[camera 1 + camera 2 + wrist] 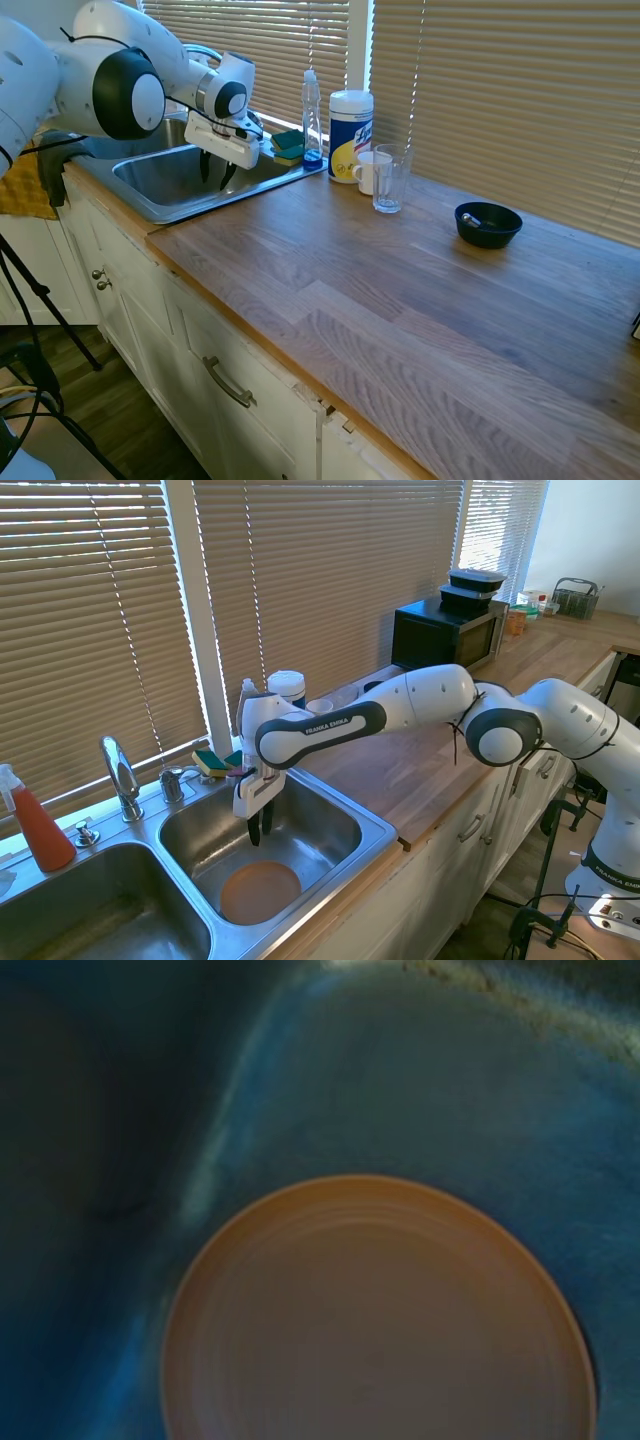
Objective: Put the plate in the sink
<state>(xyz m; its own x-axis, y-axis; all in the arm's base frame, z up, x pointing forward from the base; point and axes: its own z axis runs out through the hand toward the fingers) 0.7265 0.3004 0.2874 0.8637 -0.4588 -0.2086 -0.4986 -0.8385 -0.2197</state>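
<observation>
the plate (259, 891) lies flat on the floor of the sink (345, 815), in its right basin. the gripper (259, 830) hangs well above the plate's far edge, fingers parted, holding nothing, so lifting straight up looks clear.

Wood countertop (420, 290): dark bowl (488, 224), glass (389, 179), mug (366, 172), wipes canister (350, 121).

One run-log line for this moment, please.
round peach-orange plate: flat in basin nearest counter | stainless steel double-basin sink | tool: above plate, open, empty

Blue bowl (488, 224), glass (389, 178), wipes canister (350, 135) on countertop (420, 300).
</observation>
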